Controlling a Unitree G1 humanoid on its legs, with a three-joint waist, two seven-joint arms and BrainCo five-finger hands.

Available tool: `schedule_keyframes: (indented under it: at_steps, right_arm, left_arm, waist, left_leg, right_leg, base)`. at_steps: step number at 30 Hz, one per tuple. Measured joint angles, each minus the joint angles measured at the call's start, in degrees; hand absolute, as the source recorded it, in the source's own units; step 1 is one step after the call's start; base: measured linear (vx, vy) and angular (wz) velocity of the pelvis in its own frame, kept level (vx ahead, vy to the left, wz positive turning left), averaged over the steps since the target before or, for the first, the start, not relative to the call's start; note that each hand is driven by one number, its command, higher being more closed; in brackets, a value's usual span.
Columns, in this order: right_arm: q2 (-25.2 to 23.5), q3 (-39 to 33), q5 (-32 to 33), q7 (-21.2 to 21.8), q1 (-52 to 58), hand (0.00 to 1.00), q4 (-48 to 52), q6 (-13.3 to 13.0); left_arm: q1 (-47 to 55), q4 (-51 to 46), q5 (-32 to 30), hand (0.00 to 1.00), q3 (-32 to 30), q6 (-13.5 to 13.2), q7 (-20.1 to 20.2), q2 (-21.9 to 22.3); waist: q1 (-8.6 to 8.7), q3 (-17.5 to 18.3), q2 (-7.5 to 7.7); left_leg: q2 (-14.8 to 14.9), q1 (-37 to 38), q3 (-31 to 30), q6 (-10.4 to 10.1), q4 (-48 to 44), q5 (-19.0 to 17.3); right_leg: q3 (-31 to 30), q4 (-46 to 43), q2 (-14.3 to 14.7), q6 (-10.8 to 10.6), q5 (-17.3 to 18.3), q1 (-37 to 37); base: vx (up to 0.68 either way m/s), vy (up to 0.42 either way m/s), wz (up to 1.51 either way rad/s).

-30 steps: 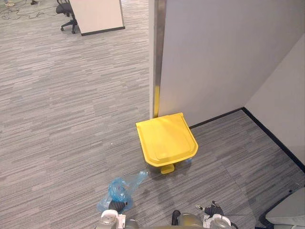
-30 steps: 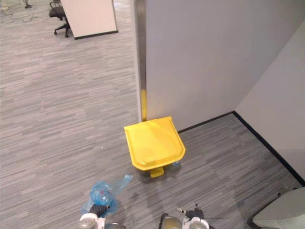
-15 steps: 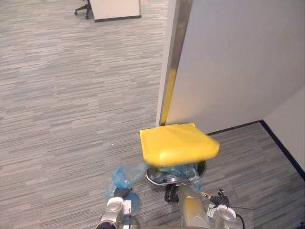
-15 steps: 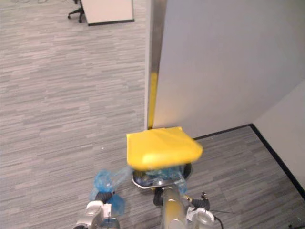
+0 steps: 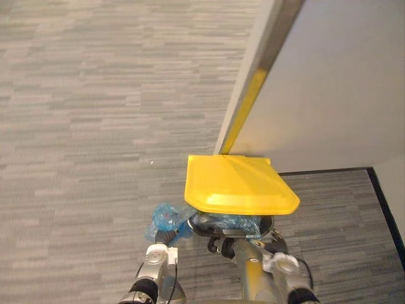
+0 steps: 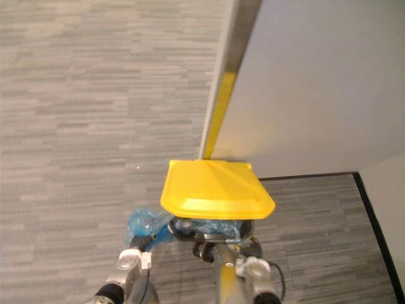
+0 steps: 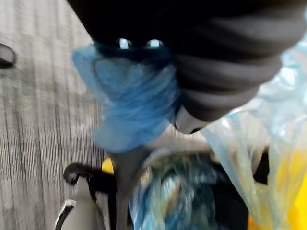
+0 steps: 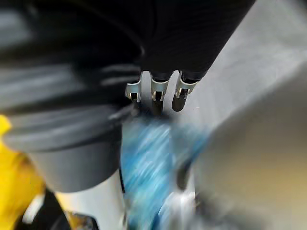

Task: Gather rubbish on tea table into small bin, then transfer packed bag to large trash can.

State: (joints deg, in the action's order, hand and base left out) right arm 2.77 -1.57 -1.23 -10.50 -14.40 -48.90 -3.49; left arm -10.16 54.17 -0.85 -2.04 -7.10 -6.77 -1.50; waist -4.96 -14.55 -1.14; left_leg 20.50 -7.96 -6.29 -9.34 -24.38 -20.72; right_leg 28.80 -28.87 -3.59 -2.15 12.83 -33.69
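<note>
Left hand (image 5: 166, 236) has its fingers clamped round a scrunched-up blue bag (image 5: 166, 216), right at the left edge of the large trash can (image 5: 268, 223). The can's yellow lid (image 5: 237, 187) is tipped up. Right hand (image 5: 217, 245) sits low by the can's front; can't tell its grip. Grey carpet floor (image 5: 82, 126) all around.

Scrunched-up blue bag (image 5: 166, 218) is right up against the left rim of the trash can (image 5: 268, 223), yellow lid (image 5: 237, 187) tipped up, blue liner (image 5: 229, 222) showing underneath.
</note>
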Motion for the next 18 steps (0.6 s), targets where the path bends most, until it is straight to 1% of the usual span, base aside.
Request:
schedule_keyframes:
  at_steps: [1,2,3,4,5,6,7,8,9,10,11,12,13,14,15,16,17,18]
  right_arm:
    - [1.59,0.03,0.13,-0.71,-4.39,0.0,1.47,-0.16]
    - [3.49,0.01,0.16,-1.19,-7.62,0.0,1.98,-0.67]
    - [5.66,-0.19,0.75,-1.94,-11.57,0.0,2.39,-0.99]
    - [7.02,-0.49,1.4,-2.23,-14.03,0.0,2.46,-1.14]
    - [9.7,-0.69,2.41,-3.17,-18.42,0.0,1.51,-0.77]
    - [11.0,-0.74,3.37,-3.58,-20.65,0.0,0.24,-0.64]
    - [12.05,-1.05,4.25,-4.03,-24.04,0.0,-0.66,-0.63]
    - [12.31,-1.02,5.29,-4.21,-26.61,0.0,-1.39,-0.63]
    - [12.6,-0.99,6.21,-4.25,-28.43,0.0,-1.5,-0.65]
    - [12.76,-0.98,6.39,-4.25,-29.21,0.0,-1.5,-0.64]
    - [13.45,-0.89,6.96,-4.3,-30.96,0.0,-1.39,-0.55]
    - [15.23,-0.72,8.48,-5.19,-31.99,0.0,-1.51,-0.55]
    - [15.81,-0.45,8.78,-5.33,-33.63,0.0,-1.52,-0.58]
    - [15.87,-0.41,9.21,-5.33,-34.75,0.0,-1.55,-0.56]
    - [16.31,-0.38,9.86,-5.34,-35.29,0.0,-1.55,-0.57]
    - [16.55,-0.16,10.29,-5.34,-35.3,0.0,-1.56,-0.56]
    - [16.93,0.82,10.3,-5.3,-35.32,0.0,-1.56,-0.56]
    - [17.3,1.35,10.3,-5.25,-35.34,0.0,-1.56,-0.54]
  left_arm:
    - [-0.33,-1.17,0.3,1.0,0.5,-0.22,-0.84,-0.25]
    - [-0.48,-1.8,0.74,1.0,0.92,-0.59,-0.99,-0.36]
    - [-0.93,-1.97,1.21,1.0,0.97,-1.47,-1.57,-0.7]
    - [-1.0,-1.99,1.4,1.0,0.99,-1.61,-1.99,-0.67]
    - [-0.94,-2.0,2.38,1.0,1.41,-1.99,-2.15,-0.66]
    - [-0.85,-2.04,2.83,1.0,1.53,-2.32,-2.19,-0.69]
    - [-1.03,-2.25,3.48,1.0,1.7,-2.59,-2.59,-1.73]
    - [-0.92,-2.32,4.05,1.0,1.92,-2.6,-3.19,-2.52]
    - [-0.79,-2.32,4.75,1.0,1.95,-2.6,-3.29,-3.26]
    - [-0.81,-2.33,5.04,1.0,2.0,-2.59,-3.3,-3.32]
    - [-0.6,-2.52,5.6,1.0,1.93,-2.65,-3.33,-2.79]
    - [-1.37,-3.05,5.98,1.0,1.89,-2.84,-3.42,-3.5]
    - [-1.35,-3.91,6.56,1.0,2.62,-3.4,-4.12,-3.73]
    - [-1.23,-3.88,6.73,1.0,3.25,-3.52,-4.26,-4.02]
    - [-1.46,-4.15,6.81,1.0,4.17,-3.51,-4.21,-4.21]
    - [-1.18,-4.91,7.0,1.0,4.98,-3.53,-4.23,-4.12]
    - [-0.5,-6.78,7.27,1.0,6.34,-3.71,-4.19,-4.16]
    - [-0.24,-7.97,7.34,1.0,6.94,-3.8,-4.19,-4.15]
  waist:
    - [-0.66,-0.08,0.09]
    - [-1.36,-0.26,0.32]
    - [-1.55,-0.73,0.56]
    - [-1.54,-1.21,0.81]
    - [-1.46,-1.82,0.91]
    - [-1.6,-2.05,1.32]
    - [-1.76,-3.33,2.85]
    - [-1.76,-3.95,3.91]
    - [-1.95,-4.07,4.07]
    - [-2.06,-4.17,3.9]
    - [-3.53,-4.91,2.73]
    - [-1.39,-7.08,4.45]
    - [-1.97,-7.4,4.09]
    - [-2.19,-7.43,4.11]
    - [-2.03,-7.54,4.25]
    - [-2.04,-7.6,4.23]
    - [-1.67,-7.65,4.14]
    - [-1.48,-7.66,4.13]
  left_leg:
    - [0.02,-2.09,-1.21,-0.24,-0.01,1.11]
    - [-0.01,-3.12,-1.73,0.0,-0.19,1.34]
    - [-0.34,-4.98,-2.04,-0.08,-1.92,0.78]
    - [-1.22,-6.07,-2.12,0.33,-2.87,-0.03]
    - [-2.74,-7.16,-2.11,1.95,-1.95,-2.93]
    - [-2.72,-7.07,-2.78,1.01,-0.61,-4.39]
    - [-3.51,-6.95,-3.55,-0.25,1.17,-4.18]
    - [-4.26,-7.15,-4.74,-0.59,2.53,-3.98]
    - [-4.78,-8.36,-5.89,0.06,2.05,-4.09]
    - [-5.07,-8.89,-6.57,0.84,1.71,-4.11]
    - [-3.74,-9.0,-7.16,1.71,2.0,-3.99]
    - [-5.92,-8.64,-7.78,-1.57,2.84,-1.73]
    - [-6.52,-9.37,-8.83,-2.57,2.03,-1.12]
    - [-7.43,-9.83,-8.63,-2.12,2.07,-0.72]
    - [-7.74,-9.96,-8.69,-1.52,2.4,0.27]
    - [-7.75,-9.93,-8.37,-1.84,2.83,0.68]
    - [-7.97,-9.34,-8.35,-2.56,3.32,1.16]
    - [-8.1,-9.16,-8.36,-2.83,3.32,1.42]
  right_leg:
    - [1.27,0.85,-0.49,-0.05,-0.08,-0.57]
    - [1.71,1.55,-0.69,-0.11,-0.05,-0.86]
    - [1.49,2.53,-0.35,-0.38,-0.21,-0.94]
    - [0.76,3.13,0.01,-0.57,-0.39,-1.0]
    - [-1.45,3.81,1.37,-0.91,-1.0,-1.6]
    - [-2.68,4.25,2.22,-0.2,-2.03,-2.13]
    - [-4.03,6.07,2.94,0.42,-3.01,-2.47]
    - [-4.57,8.97,3.85,-0.02,-3.64,-2.46]
    - [-4.56,11.74,4.84,-1.39,-3.8,-2.46]
    - [-4.45,12.64,5.2,-3.09,-3.59,-2.51]
    - [-6.55,5.07,5.7,0.43,-4.43,-4.98]
    - [-18.46,-1.75,5.17,6.53,-5.03,-4.4]
    - [-16.88,2.12,5.34,3.87,-6.5,-3.79]
    - [-15.76,4.82,5.36,4.03,-8.98,-3.18]
    - [-15.5,6.36,5.39,5.15,-10.4,-2.67]
    - [-15.45,6.74,5.36,5.74,-11.15,-2.32]
    - [-15.33,7.51,5.15,5.6,-11.53,-1.49]
    - [-15.16,8.36,5.04,4.93,-11.71,-0.77]
  base:
    - [-0.13,-0.217,0.53]
    - [-0.14,-0.164,0.51]
    - [-0.14,-0.108,0.34]
    - [-0.25,-0.093,0.3]
    - [-0.27,-0.088,0.21]
    - [-0.31,-0.113,0.15]
    - [-0.22,-0.104,0.01]
    - [-0.24,-0.107,-0.16]
    - [-0.19,-0.068,-0.25]
    - [-0.12,-0.062,-0.46]
    - [-0.05,-0.055,0.2]
    - [0.0,-0.147,0.17]
    - [0.01,-0.093,0.29]
    - [0.01,-0.07,-0.18]
    - [0.0,0.03,-0.08]
    - [0.0,0.044,0.09]
    - [-0.01,0.054,0.08]
    - [-0.02,0.072,0.12]
